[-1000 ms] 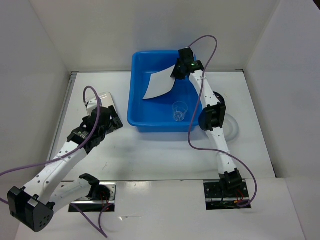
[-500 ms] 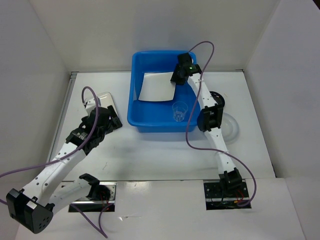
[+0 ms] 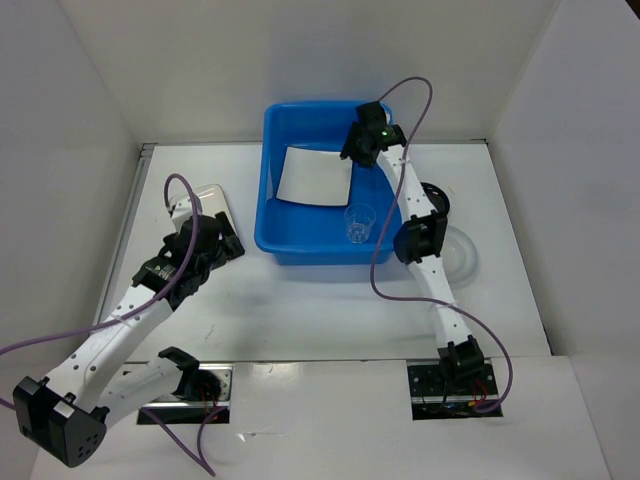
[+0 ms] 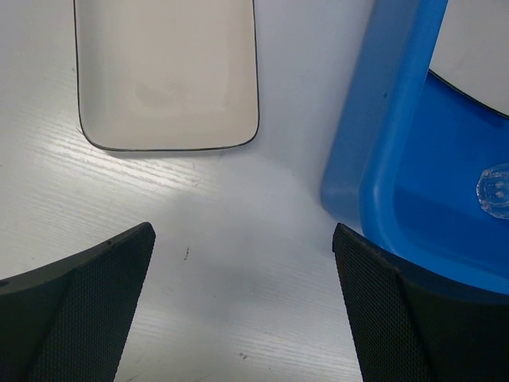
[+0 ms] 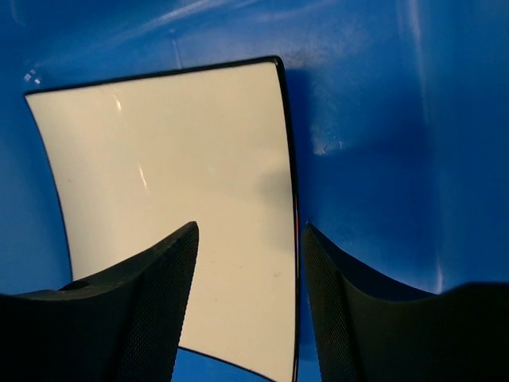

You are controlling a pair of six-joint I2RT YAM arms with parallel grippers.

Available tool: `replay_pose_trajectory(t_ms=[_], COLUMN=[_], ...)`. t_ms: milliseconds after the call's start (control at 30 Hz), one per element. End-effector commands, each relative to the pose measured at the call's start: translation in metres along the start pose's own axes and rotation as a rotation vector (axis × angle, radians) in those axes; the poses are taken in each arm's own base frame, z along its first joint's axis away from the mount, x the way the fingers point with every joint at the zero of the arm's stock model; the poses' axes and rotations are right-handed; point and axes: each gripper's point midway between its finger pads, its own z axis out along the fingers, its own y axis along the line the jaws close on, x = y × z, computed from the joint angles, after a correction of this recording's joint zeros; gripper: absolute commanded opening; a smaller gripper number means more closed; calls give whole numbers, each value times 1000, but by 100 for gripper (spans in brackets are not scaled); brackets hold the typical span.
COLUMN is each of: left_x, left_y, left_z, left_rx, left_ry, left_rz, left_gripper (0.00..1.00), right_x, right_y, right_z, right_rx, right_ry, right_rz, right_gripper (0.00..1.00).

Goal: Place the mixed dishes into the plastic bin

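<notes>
The square plate (image 5: 167, 183) lies inside the blue bin (image 3: 275, 240), apart from the clear cup (image 3: 359, 222). The right claw (image 5: 250, 231) hangs over the plate's edge, fingers spread, gripping nothing. I'd lift it straight up, clear of the rim. The left claw (image 4: 242, 235), also spread and empty, hovers over the table near the rounded-rectangle plate (image 4: 167, 72).

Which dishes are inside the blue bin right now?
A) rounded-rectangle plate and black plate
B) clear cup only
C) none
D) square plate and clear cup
D: the square white plate and the clear cup both sit on the floor of the bin.
</notes>
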Motion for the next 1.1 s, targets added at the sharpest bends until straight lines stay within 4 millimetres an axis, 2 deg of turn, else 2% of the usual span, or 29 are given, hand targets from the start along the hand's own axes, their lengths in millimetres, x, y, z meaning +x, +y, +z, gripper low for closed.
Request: replay_pose_trajectory(t_ms=[0, 100, 133, 167, 200, 233, 333, 367, 400, 433, 467, 500, 533, 567, 600, 633, 667, 700, 733, 800, 833, 900, 933, 1000, 1033, 1067], left_x=[-6, -8, -8, -8, -8, -8, -9, -9, -9, -6, -6, -6, -6, -6, -8, -8, -6, -6, -3, -4, -4, -4, -3, -3, -8, -7], left_y=[-1, -3, -3, -3, -3, -3, -4, -4, -4, -3, -3, -3, -3, -3, -3, -3, -2, -2, 0, -2, -2, -2, -3, -3, -6, -4], left_z=[-1, -1, -1, -1, -1, -1, -1, -1, -1, 1, 1, 1, 1, 1, -1, -1, 0, 0, 2, 2, 2, 2, 2, 2, 0, 2], left_rx=[6, 11, 11, 11, 11, 11, 17, 17, 17, 11, 11, 11, 11, 11, 16, 17, 17, 17, 11, 17, 17, 17, 23, 24, 31, 16], left_ry=[-32, -38, -38, -38, -38, -38, -44, -44, -44, -38, -38, -38, -38, -38, -44, -44, -44, -44, -38, -44, -44, -44, -38, -38, -46, -46], left_rz=[-13, -26, -26, -26, -26, -26, -30, -30, -30, -26, -26, -26, -26, -26, -30, -30, -30, -30, -26, -30, -30, -30, -30, -30, -36, -19], left_gripper=[100, 100, 100, 100, 100, 100, 100, 100, 100, 100, 100, 100, 100, 100, 100, 100, 100, 100, 100, 100, 100, 100, 100, 100, 100, 100], right_x=[-38, -59, -70, -73, -77, -84, -88, -93, -89, -85, -90, -89, -81, -82, -86, -68, -69, -72, -52, -43, -26, -16, 2, 14, 24, 28], right_y=[14, 25, 36, 44, 44, 52, 62, 67, 77, 77, 84, 90, 87, 85, 89, 84, 80, 75, 61, 52, 37, 33, 25, 27, 29, 30], right_z=[-47, -79, -101, -112, -124, -148, -186, -209, -222, -226, -258, -272, -274, -284, -322, -315, -324, -360, -341, -348, -345, -337, -325, -314, -302, -301], right_rx=[-8, -35, -57, -74, -70, -79, -67, -77, -95, -82, -112, -120, -101, -102, -134, -107, -103, -130, -85, -89, -67, -95, -89, -119, -145, -164], right_ry=[-111, -168, -205, -220, -232, -261, -309, -333, -337, -329, -361, -377, -355, -362, -408, -350, -365, -408, -342, -349, -317, -302, -256, -220, -192, -189], right_rz=[-3, -10, -12, -27, -25, -27, -55, -69, -94, -100, -113, -128, -138, -150, -155, -178, -173, -173, -192, -190, -199, -188, -190, -198, -204, -205], right_gripper=[61, 61, 61, 61, 63, 63, 63, 63, 63, 63, 66, 67, 67, 67, 67, 67, 68, 68, 70, 70, 70, 70, 70, 70, 70, 70])
